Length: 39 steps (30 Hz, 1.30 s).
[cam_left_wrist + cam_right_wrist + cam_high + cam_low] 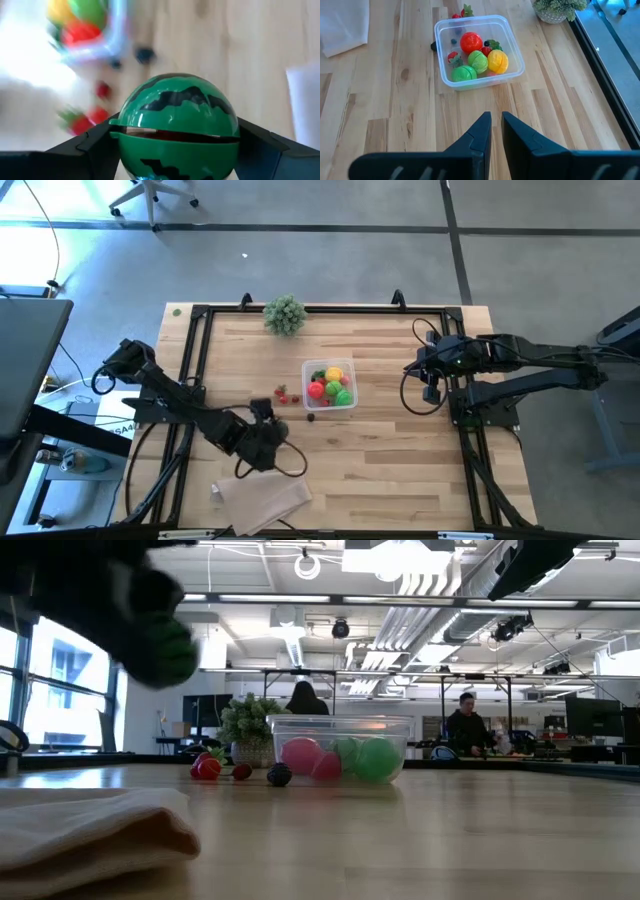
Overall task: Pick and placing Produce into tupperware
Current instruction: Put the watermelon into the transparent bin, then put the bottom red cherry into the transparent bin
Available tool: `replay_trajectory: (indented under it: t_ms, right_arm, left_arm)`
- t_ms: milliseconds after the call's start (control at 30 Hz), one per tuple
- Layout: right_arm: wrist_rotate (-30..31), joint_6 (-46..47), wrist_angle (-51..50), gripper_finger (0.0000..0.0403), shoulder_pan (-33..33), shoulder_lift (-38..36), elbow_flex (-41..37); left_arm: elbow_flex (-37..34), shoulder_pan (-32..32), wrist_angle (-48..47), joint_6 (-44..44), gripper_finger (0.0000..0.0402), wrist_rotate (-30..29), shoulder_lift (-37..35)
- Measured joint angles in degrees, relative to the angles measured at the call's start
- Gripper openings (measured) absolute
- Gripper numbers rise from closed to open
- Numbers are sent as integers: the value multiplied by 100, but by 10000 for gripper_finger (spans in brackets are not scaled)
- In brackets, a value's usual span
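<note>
The left hand is clamped on a striped dark green toy watermelon ball, one dark finger against each side of it, and holds it above the wooden tabletop near the front-left area, just beyond a folded beige cloth. In the low view the ball hangs well above the tabletop surface.

The small clear plastic rectangular container with rounded corners sits near the middle of the tabletop. Inside it lie a red round toy fruit, a yellow one and two green ones, along with smaller red pieces. Just outside the container, on the side toward the left arm, a few small red toy pieces and a small dark berry rest on the wood.

The right hand waits near the tabletop's right edge, its fingers together and holding nothing, pointing toward the container.

A bushy grey-green plant stands at the far edge of the tabletop.
</note>
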Motion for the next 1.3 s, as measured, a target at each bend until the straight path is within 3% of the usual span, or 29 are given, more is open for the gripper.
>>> replay_trajectory:
  t_ms: [200, 367, 567, 733, 967, 1300]
  right_arm:
    - [0, -2, 0, 34, 0, 0, 0]
    - [2, 0, -1, 34, 1, 2, 0]
    - [1, -1, 2, 34, 2, 1, 0]
    - [2, -1, 2, 34, 0, 0, 1]
    - [0, 0, 2, 34, 0, 2, 0]
    - [0, 1, 1, 34, 0, 0, 0]
  left_arm:
    - [673, 799, 203, 1040, 278, -393, -4]
    - [1096, 1858, 878, 2046, 305, -217, -4]
    - [1198, 3286, 2000, 2548, 286, 1917, 3]
    - [1200, 4087, 2260, 2554, 277, 2678, 314]
    - [1193, 4427, 2273, 2502, 313, 3051, 1137]
    - [1193, 4428, 2250, 2563, 249, 3056, 1587]
